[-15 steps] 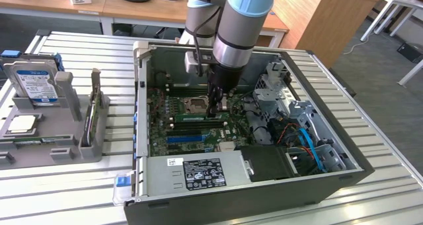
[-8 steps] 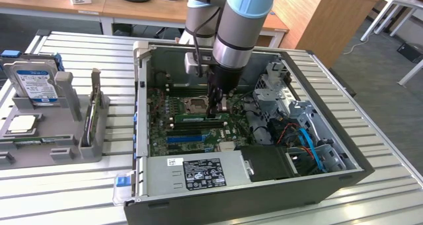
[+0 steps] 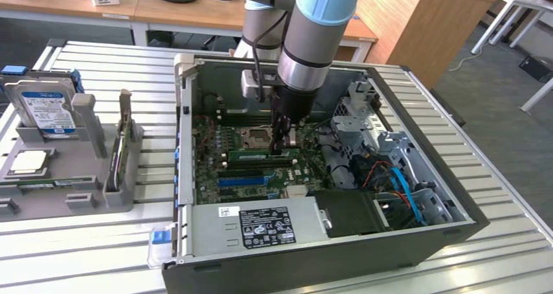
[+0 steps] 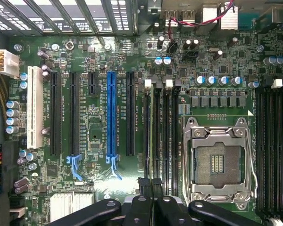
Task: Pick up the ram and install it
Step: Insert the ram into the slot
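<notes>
The fingers (image 4: 141, 193) of the gripper (image 3: 281, 146) are clenched close together on the ram (image 3: 258, 157), which stands on edge directly beneath them over a memory slot inside the computer case (image 3: 185, 106). Seen edge-on past the fingers, the ram is a thin line, hard to separate from the neighbouring black slots. Just beside the fingers lies the processor socket (image 4: 219, 162). Whether the ram sits fully down, I cannot tell.

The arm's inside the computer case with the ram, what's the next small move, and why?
Probably a gentle, straight push down. The end effector is shut on the ram, which stands on edge along the memory slots beside the CPU socket; I can't tell whether it's seated.
</notes>
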Controlling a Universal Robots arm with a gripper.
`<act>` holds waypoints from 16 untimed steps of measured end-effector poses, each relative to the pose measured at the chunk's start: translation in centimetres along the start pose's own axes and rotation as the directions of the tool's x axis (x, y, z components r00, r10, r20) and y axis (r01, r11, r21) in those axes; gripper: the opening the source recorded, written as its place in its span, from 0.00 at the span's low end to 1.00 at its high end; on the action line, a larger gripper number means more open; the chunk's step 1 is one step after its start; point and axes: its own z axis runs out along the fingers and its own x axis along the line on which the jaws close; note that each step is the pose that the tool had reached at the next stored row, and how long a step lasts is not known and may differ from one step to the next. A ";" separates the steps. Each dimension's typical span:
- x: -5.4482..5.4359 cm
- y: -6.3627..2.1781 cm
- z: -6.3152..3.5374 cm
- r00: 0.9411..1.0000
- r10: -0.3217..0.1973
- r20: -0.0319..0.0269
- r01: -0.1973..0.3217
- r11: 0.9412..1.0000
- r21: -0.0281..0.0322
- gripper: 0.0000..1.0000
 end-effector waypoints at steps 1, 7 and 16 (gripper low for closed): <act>0.0 0.00 0.00 1.000 0.000 0.000 0.000 1.000 0.000 0.12; 0.0 -0.01 0.20 1.000 0.000 0.000 0.000 1.000 0.000 0.12; 0.0 -0.01 0.27 1.000 -0.001 0.000 0.001 1.000 0.000 0.12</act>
